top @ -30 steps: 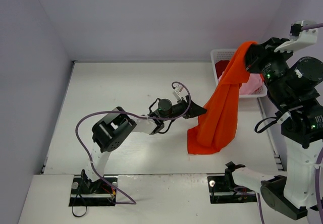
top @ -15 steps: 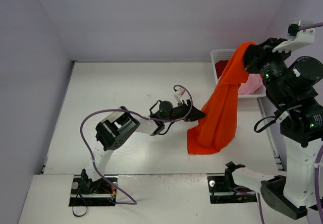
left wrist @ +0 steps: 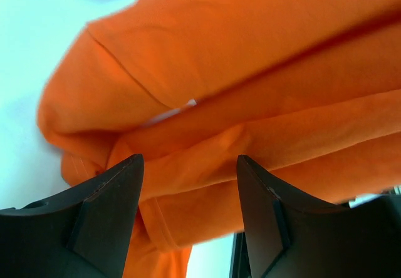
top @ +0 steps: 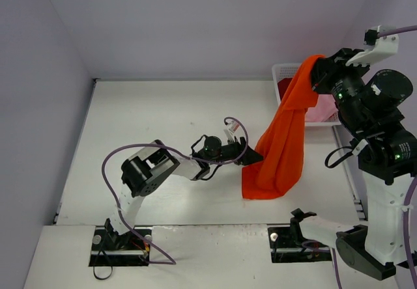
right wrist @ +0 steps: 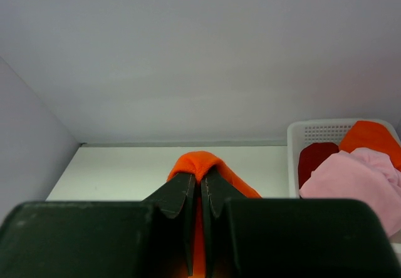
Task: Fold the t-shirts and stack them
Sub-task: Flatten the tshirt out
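Note:
A bright orange-red t-shirt (top: 285, 139) hangs in a long drape from my right gripper (top: 318, 68), which is raised high at the right and shut on the shirt's top fold (right wrist: 199, 163). The shirt's lower end rests bunched on the table (top: 264, 186). My left gripper (top: 255, 157) is open at that lower end, and folds of the cloth (left wrist: 207, 159) lie between its dark fingers (left wrist: 116, 196). A light pink t-shirt (right wrist: 348, 178), a dark red one (right wrist: 315, 156) and another orange one (right wrist: 371, 134) lie in the basket.
The white lattice basket (top: 278, 74) stands at the back right corner of the table (top: 163, 126), behind the hanging shirt. A purple cable (top: 130, 155) loops off the left arm. Walls close in the table at the back and left.
My left gripper has moved down, closer to the shirt's lower end. My right gripper has stayed nearly in place with the shirt still in it.

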`<act>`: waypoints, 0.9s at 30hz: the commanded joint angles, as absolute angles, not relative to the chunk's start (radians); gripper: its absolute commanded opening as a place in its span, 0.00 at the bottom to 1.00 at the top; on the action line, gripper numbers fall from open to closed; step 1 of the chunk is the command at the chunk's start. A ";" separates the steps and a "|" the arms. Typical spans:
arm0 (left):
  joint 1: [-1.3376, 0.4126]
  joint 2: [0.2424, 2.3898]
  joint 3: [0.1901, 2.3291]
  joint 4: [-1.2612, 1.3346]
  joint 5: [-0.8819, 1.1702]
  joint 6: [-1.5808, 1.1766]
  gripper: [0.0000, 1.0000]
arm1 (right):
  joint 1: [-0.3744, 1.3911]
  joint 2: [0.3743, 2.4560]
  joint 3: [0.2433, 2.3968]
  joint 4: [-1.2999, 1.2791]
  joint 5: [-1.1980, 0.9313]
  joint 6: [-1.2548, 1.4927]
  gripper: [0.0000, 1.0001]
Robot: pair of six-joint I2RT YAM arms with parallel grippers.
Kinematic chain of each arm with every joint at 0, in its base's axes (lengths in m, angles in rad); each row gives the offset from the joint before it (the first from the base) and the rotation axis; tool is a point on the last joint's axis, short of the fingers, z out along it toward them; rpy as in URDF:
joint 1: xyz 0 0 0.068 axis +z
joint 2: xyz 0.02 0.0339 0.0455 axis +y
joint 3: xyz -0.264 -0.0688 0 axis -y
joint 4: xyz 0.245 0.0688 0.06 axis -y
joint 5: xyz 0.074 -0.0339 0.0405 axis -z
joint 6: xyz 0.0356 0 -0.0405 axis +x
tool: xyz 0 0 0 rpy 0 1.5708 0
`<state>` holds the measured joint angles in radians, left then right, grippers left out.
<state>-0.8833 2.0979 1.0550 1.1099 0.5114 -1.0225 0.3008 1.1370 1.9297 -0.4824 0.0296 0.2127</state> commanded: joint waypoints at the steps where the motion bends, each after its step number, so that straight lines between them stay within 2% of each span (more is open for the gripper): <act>1: -0.896 1.979 1.040 1.203 0.511 -0.973 0.55 | 0.296 1.147 1.922 -0.373 0.009 0.225 0.00; 17: -0.900 1.960 1.031 1.203 0.508 -0.960 0.55 | 0.296 1.147 1.907 -0.368 0.009 0.236 0.00; 27: -0.905 2.019 1.075 1.204 0.499 -0.948 0.53 | 0.298 1.147 1.904 -0.367 0.009 0.232 0.00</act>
